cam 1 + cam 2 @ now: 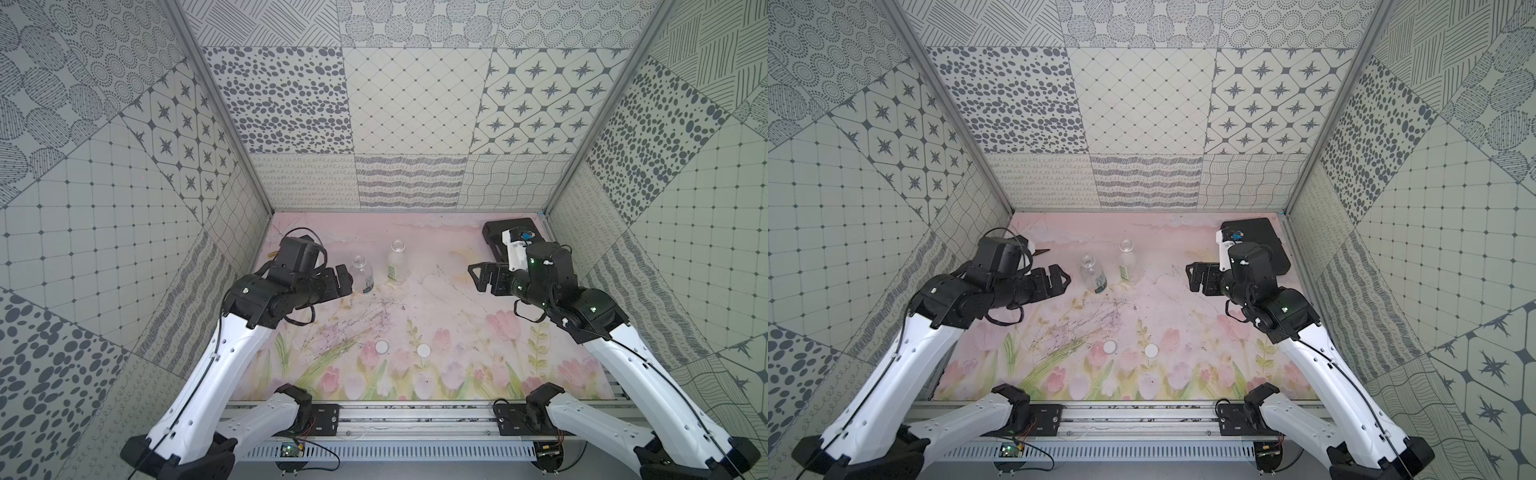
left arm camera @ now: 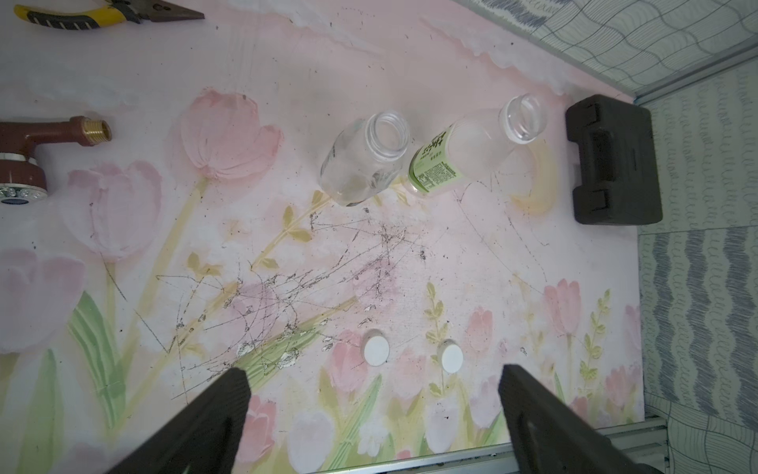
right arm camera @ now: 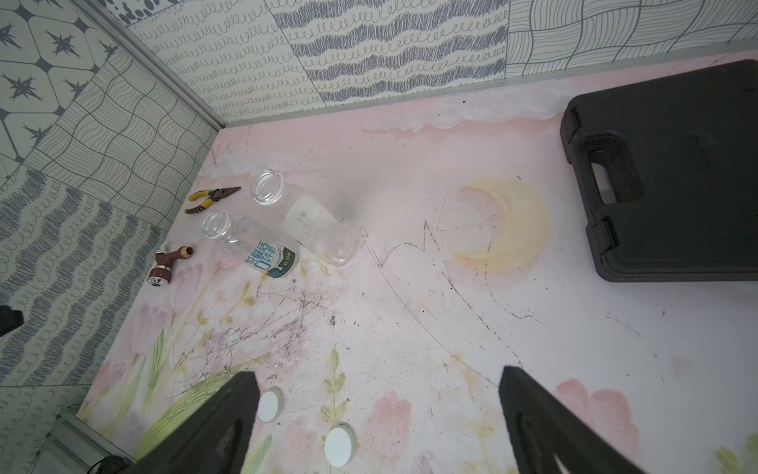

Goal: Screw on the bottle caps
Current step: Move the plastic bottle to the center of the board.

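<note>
While my left gripper (image 1: 347, 279) and right gripper (image 1: 478, 277) hang released and empty, the short bottle (image 1: 362, 276) and tall bottle (image 1: 397, 262) stand upright between them, mouths up, at 3 o'clock of my left. The left cap (image 1: 381, 347) and right cap (image 1: 424, 351) lie flat at the bottles' 6 o'clock.

White links (image 1: 232, 357), black joints (image 1: 266, 295), black cables (image 1: 300, 323); green lights (image 1: 530, 261), probably LEDs.

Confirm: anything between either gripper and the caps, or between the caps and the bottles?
Nothing visible. Both caps lie on bare mat near the front; the open bottles stand farther back, only scuffed mat between. Left gripper and right gripper hang above, jaws open. Pliers, nozzle and black case sit aside.
</note>
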Available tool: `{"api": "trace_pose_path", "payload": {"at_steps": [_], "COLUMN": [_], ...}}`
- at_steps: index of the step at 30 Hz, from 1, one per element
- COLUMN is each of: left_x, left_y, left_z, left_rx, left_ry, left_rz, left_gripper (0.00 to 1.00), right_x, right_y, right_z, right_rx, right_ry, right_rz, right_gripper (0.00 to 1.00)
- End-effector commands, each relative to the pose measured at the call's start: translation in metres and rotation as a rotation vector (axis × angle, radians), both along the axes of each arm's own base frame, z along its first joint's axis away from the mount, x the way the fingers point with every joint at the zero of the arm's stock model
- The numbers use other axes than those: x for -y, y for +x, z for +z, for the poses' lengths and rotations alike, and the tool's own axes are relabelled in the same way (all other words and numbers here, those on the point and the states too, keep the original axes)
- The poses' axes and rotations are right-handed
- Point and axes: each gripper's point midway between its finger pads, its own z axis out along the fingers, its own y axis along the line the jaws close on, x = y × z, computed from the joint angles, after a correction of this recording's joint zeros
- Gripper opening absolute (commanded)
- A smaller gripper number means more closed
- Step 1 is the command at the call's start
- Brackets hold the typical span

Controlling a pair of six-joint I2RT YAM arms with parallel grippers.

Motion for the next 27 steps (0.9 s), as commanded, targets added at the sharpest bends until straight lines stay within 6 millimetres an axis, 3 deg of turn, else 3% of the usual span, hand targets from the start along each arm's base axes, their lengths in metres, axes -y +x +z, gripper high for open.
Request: {"api": "trace_pose_path", "payload": {"at_steps": [1,8,27], "left_x": [0.015,0.031,0.026], "left_y": [0.034,0.077,0.123], "left_z": [-0.015,-0.042,-0.089], "left_rx": [-0.058,-0.187,-0.376], "left_ry": [0.103,0.191,0.378], "left_rz": [-0.051,-0.09,-0.054], "left_gripper": [1.0,0.98,0.82], "right_x": [-0.004,-0.004,0.0], "right_y": [0.005,0.01,0.013], "right_z": [-0.008,-0.02,-0.032], "right_rx": [0.005,-0.007,-0.01], "right_ry": [-0.04,-0.085,-0.133], "right_rz": [0.007,0.003,-0.002], "right_gripper": [0.97,0.97,0.97]}}
